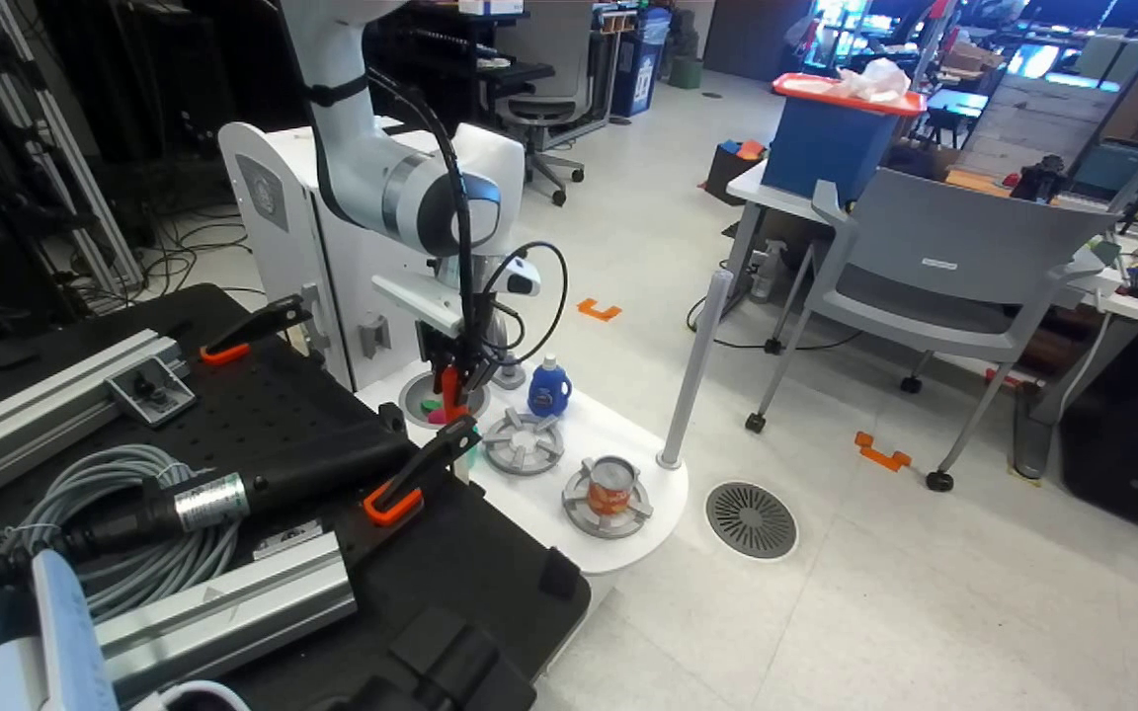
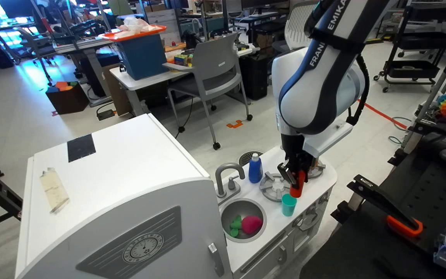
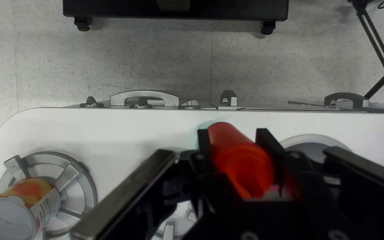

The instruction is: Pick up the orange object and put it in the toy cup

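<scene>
Orange-red hollow object is hanging in the gripper, whose two fingers are pinching it from opposite sides; in the wrist view its open upper end is showing. In an exterior view it is leaning slightly, lower end sitting right by the rim of the teal toy cup; whether the two are touching, cannot tell. From the wrist, the object is covering most of the cup. Cup is standing upright on the white counter, near the edge with the knobs. Grey sink, to one side of the cup, is holding a pink piece and a green piece, lying together; whether they are joined, cannot tell. Blue bottle is standing upright near the faucet, white cap on top. Labelled can is standing on the outer burner; the inner burner is lying between can and sink. Black table is flanking the counter, with black-and-orange clamps sitting along its edge. Grey chair is standing well apart on the pale floor.
</scene>
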Controlling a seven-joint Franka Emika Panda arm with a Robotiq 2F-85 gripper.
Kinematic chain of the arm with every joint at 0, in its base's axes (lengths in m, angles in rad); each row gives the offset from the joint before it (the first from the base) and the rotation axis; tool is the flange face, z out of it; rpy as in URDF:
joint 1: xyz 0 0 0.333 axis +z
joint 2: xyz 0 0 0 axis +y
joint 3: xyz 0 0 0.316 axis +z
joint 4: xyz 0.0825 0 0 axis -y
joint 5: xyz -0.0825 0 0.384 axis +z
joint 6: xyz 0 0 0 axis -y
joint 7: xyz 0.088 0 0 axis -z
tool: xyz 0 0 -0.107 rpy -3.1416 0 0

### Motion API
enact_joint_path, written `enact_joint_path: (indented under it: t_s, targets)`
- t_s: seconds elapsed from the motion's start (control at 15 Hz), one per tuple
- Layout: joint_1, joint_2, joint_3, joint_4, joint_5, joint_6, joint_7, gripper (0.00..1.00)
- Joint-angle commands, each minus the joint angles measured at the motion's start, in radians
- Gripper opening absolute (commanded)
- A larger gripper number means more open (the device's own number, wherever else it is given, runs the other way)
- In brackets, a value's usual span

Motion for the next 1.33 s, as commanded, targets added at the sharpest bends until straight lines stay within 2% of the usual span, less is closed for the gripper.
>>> enact_joint_path:
  t_s: [0.0, 0.47, 1.27]
  targets:
    - [0.020, 0.060, -0.018, 0.069, -0.002, -0.013, 0.001, 0.13]
    - [0.030, 0.135, -0.026, 0.159, -0.003, -0.036, 0.004, 0.13]
    - [0.054, 0.219, -0.045, 0.250, -0.012, -0.048, 0.006, 0.13]
